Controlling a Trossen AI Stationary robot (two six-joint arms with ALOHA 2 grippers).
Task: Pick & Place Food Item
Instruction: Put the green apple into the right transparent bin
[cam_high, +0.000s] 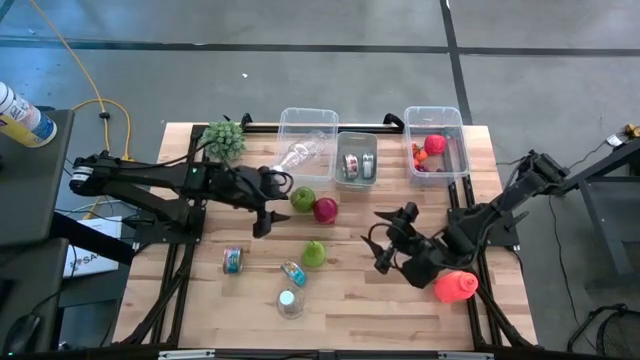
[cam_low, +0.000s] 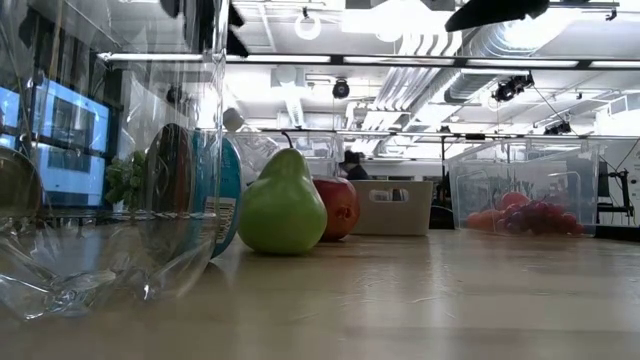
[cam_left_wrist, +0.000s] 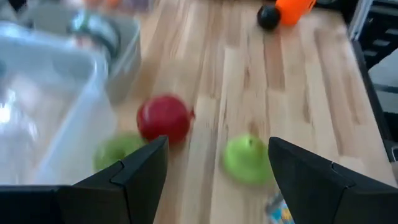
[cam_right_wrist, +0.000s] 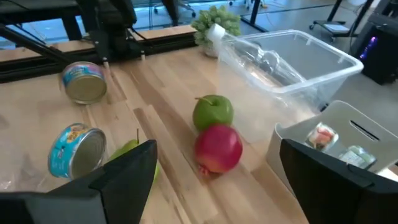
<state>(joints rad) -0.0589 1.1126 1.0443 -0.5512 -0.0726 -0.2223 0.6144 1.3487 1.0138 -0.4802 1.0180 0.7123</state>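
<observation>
A red pomegranate (cam_high: 326, 209), a green apple (cam_high: 302, 198) and a green pear (cam_high: 314, 254) rest on the wooden table, mid-board. My left gripper (cam_high: 270, 206) is open, just left of the apple and touching nothing. In the left wrist view, the left gripper (cam_left_wrist: 217, 146) has the pomegranate (cam_left_wrist: 164, 119), the apple (cam_left_wrist: 118, 152) and the pear (cam_left_wrist: 247, 160) ahead of it. My right gripper (cam_high: 385, 246) is open, right of the pear. The right wrist view has the apple (cam_right_wrist: 213, 112) and the pomegranate (cam_right_wrist: 218, 148) ahead of its fingers. The pear (cam_low: 283, 210) stands upright in the low view.
At the far edge stand a clear bin (cam_high: 305, 135) holding a plastic bottle, a grey bin (cam_high: 357, 160) with cans and a clear bin (cam_high: 435, 140) with red fruit. A leafy green bunch (cam_high: 224, 140) lies far left. Two cans (cam_high: 232, 260) (cam_high: 293, 272) and a clear bottle (cam_high: 290, 303) lie near. An orange-red object (cam_high: 456, 286) sits by the right arm.
</observation>
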